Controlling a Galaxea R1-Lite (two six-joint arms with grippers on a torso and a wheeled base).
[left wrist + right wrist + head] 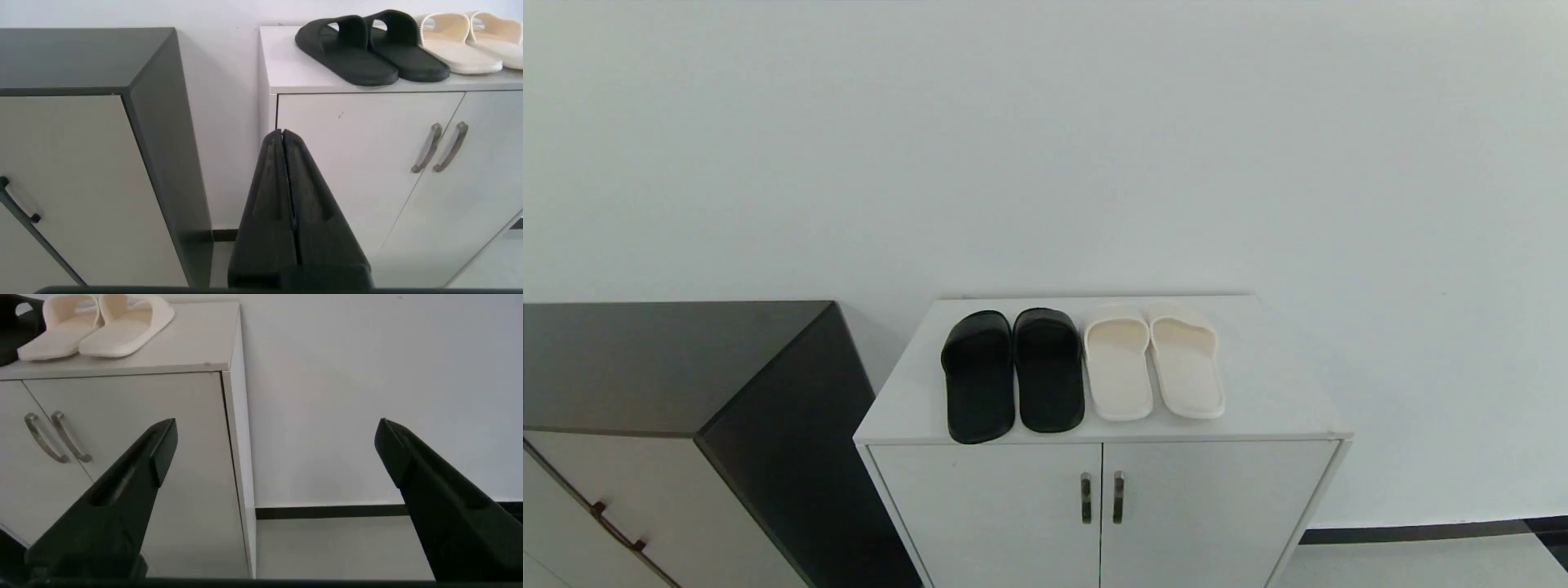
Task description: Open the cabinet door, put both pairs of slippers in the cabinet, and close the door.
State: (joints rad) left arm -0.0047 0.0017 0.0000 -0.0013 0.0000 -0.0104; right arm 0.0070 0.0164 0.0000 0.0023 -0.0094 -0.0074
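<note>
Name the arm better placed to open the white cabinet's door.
Right, probably. The right hand is open and faces the cabinet front, with the door handles nearby. The left hand is shut and would need to open first.

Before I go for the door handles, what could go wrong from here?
1. The two handles sit close together; the open right gripper might catch both.
2. The black slippers reach the top front edge of the white cabinet; a jerk on a door could tip them off.
3. The left gripper is shut, so it cannot grasp yet.
</note>
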